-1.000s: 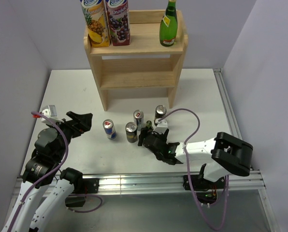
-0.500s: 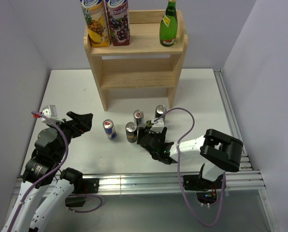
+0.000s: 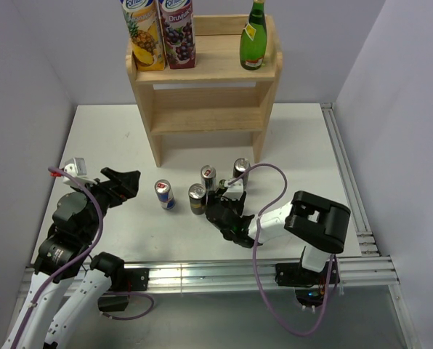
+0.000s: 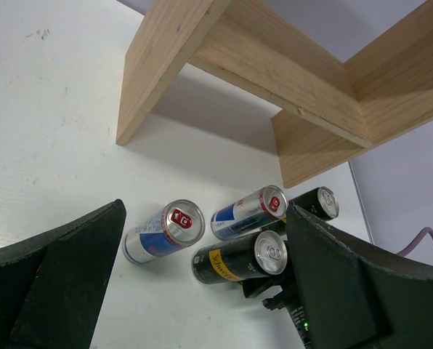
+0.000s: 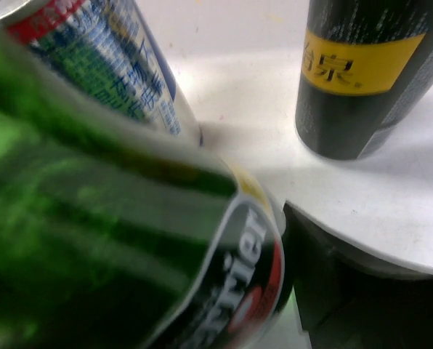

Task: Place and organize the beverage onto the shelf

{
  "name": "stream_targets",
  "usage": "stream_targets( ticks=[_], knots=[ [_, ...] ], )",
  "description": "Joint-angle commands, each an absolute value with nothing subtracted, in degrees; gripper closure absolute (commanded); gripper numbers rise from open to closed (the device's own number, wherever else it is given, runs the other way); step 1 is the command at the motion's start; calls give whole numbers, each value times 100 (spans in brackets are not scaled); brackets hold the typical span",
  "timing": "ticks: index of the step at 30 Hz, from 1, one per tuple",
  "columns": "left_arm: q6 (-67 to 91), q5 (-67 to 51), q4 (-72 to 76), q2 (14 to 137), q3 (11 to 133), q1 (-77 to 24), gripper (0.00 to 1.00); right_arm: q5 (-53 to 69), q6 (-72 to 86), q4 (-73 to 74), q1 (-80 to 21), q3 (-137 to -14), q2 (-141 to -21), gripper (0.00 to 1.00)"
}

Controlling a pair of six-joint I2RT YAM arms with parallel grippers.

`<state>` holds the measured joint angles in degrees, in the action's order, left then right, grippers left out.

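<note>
- The left hand (image 3: 128,184) hovers over the left of the table (image 3: 100,138), its jaws spread wide, holding and touching nothing.
- A blue can (image 3: 164,194) stands upright just right of it.
- The shelf (image 3: 202,109) stands at the table's back middle. Its top board carries two cartons (image 3: 160,33) on the left and a tall bottle (image 3: 253,36) on the right. The frame cuts off the carton tops.
- In front of the shelf, a yellow-label can (image 3: 197,198), a silver can (image 3: 208,176) and a dark can (image 3: 240,171) stand upright, close together.
- The right hand (image 3: 220,198) sits low beside these cans with a green Perrier bottle (image 5: 93,240) between its fingers. I cannot tell whether it is clamped on it yet.
- That bottle is blurred in the wrist view, and from above the hand almost hides it.
</note>
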<state>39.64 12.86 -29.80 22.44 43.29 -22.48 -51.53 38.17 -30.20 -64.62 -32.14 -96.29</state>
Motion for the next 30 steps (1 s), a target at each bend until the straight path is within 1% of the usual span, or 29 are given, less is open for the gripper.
stream_targets(
  ticks=[1, 3, 4, 5, 6, 11, 14, 15, 18, 20, 24, 27, 28, 30],
  knots=[
    [3832, 1169, -2795, 2311, 4316, -2268, 1, -5554, 3937, -3269, -6434, -3252, -9834, 32],
    [3832, 1160, -2786, 2338, 4324, -2268, 1, -5555, 3929, -3287, -6442, -3234, -9870, 42],
    [3823, 1178, -2786, 2347, 4324, -2268, 1, -5546, 3920, -3278, -6434, -3243, -9879, 70],
    [3823, 1169, -2786, 2355, 4324, -2268, 1, -5546, 3929, -3235, -6434, -3243, -9870, 92],
    [3841, 1169, -2777, 2355, 4316, -2268, 1, -5520, 3998, -3078, -6442, -3261, -9827, 100],
    [3850, 1204, -2777, 2347, 4307, -2268, 1, -5659, 4113, -2375, -6600, -3348, -9195, 100],
    [3841, 1204, -2786, 2347, 4307, -2268, 1, -6099, 4254, -1148, -6969, -3716, -8562, 100],
    [3858, 1213, -2777, 2338, 4307, -2268, 1, -6213, 4254, -943, -7170, -3796, -8221, 100],
    [3858, 1213, -2777, 2338, 4307, -2268, 1, -6468, 4071, -214, -7365, -4251, -7553, 100],
    [3858, 1222, -2786, 2338, 4307, -2268, 1, -6565, 3833, -45, -7444, -4638, -7252, 100],
    [3867, 1248, -2795, 2294, 4307, -2268, 1, -6557, 2665, -131, -7479, -5342, -6593, 100],
    [3876, 1266, -2786, 2285, 4298, -2268, 1, -6434, 1620, -543, -7471, -6001, -6565, 100],
    [3867, 1266, -2786, 2285, 4298, -2268, 1, -6390, 1339, -649, -7445, -6421, -6609, 100],
    [3876, 1283, -2795, 2268, 4298, -2268, 1, -6057, 749, -695, -7357, -6941, -6845, 100]
  ],
)
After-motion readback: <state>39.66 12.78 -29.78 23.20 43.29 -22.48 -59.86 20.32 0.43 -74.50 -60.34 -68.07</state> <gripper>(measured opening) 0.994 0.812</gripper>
